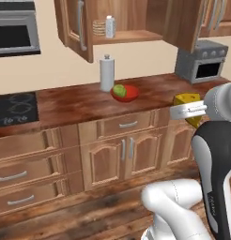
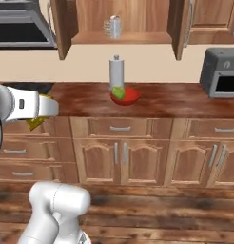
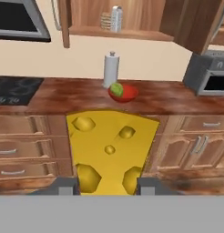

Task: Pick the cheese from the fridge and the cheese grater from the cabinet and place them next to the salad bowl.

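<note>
1. The gripper [image 3: 107, 187] is closed on the cheese [image 3: 110, 148]: in the hand view its two dark tips stand at the bottom centre of the frame, one on each side of the yellow wedge, which rises between them and covers the middle of the picture.
2. In the left base view the cheese shows at the right edge, about mid-height, in front of the counter [image 1: 70, 101] edge and partly behind the white hand. In the right base view only a yellow sliver shows at the left edge, beside the white hand, so its exact pose there is hard to judge.
3. The salad bowl [image 1: 128, 93], red with a green lettuce head [image 1: 119, 90] in it, sits on the wooden counter just right of centre in the left base view, well apart from the held cheese.
4. A grey cylinder with a knob [image 1: 106, 73] stands upright just behind and left of the bowl.
5. The cabinet [image 1: 131, 18] hangs at the top centre with both doors swung open. On its shelf the cheese grater [image 1: 110, 27] stands upright, just beside a stack of tan discs [image 1: 99, 27] on its left.
6. A grey toaster oven [image 1: 202, 62] sits at the upper right, and a dark cooktop [image 1: 14, 109] lies at the left edge of the counter.
</note>
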